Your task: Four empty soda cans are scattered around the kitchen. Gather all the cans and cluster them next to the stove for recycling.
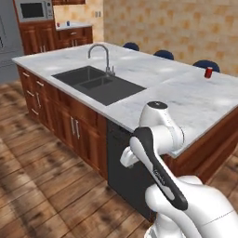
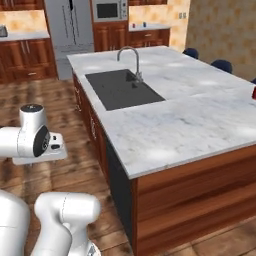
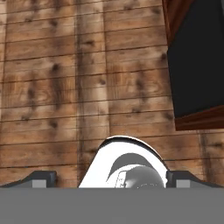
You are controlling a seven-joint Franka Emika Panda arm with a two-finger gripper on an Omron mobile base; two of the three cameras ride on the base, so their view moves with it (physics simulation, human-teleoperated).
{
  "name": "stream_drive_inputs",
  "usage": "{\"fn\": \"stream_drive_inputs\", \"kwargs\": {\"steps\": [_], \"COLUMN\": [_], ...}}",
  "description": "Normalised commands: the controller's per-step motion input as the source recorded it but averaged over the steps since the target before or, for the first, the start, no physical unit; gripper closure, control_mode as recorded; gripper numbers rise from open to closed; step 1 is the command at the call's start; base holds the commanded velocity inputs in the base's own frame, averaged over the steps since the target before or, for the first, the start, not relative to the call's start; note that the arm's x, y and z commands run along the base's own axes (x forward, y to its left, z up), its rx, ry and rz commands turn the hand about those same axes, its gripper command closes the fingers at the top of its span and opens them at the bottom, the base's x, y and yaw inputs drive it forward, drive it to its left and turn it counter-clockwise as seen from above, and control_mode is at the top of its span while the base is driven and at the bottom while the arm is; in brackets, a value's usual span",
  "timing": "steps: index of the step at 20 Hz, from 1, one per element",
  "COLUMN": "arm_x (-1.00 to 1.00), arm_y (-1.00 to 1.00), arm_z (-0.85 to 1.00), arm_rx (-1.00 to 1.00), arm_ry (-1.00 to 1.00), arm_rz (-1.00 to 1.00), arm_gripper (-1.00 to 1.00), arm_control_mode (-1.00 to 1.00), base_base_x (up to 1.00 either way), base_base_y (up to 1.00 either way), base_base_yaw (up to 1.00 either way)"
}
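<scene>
Nearest to us, our two-finger gripper [image 3: 109, 179] hangs folded low over the wood plank floor [image 3: 65, 87], its dark fingertips [image 3: 41, 178] spread wide with nothing between them. Just ahead stands the marble-topped island with reddish-brown cabinets [image 1: 153, 93], its black dishwasher front [image 1: 123, 172] facing us and the dark double sink [image 1: 97, 83] with a curved chrome faucet [image 1: 100, 56] set in the top. Further on, a small red soda can [image 1: 208, 72] stands upright near the island's far edge, well apart from us. Beyond, on the back counter [image 2: 150, 26], two tiny shapes, one red [image 1: 58, 24] and one blue [image 1: 68, 23], may be cans; we cannot tell. We judge the reach across the island too long: stretching from here risks tipping the can off the far edge.
</scene>
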Motion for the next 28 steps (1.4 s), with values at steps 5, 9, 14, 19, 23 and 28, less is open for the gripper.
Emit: {"fn": "stream_drive_inputs", "kwargs": {"steps": [5,9,14,19,23,28], "arm_x": [0.0,0.0,0.0,0.0,0.0,0.0], "arm_y": [0.0,0.0,0.0,0.0,0.0,0.0], "arm_z": [0.0,0.0,0.0,0.0,0.0,0.0], "arm_rx": [0.0,0.0,0.0,0.0,0.0,0.0], "arm_ry": [0.0,0.0,0.0,0.0,0.0,0.0], "arm_rz": [0.0,0.0,0.0,0.0,0.0,0.0], "arm_gripper": [-1.0,-1.0,-1.0,-1.0,-1.0,-1.0], "arm_control_mode": [1.0,1.0,1.0,1.0,1.0,1.0], "base_base_x": [-0.64,-0.37,-0.12,0.37,0.76,0.22], "base_base_y": [-0.99,-1.0,-1.0,-1.0,-1.0,-1.0], "base_base_yaw": [-0.05,-0.18,-0.18,-0.01,0.0,-0.07]}}
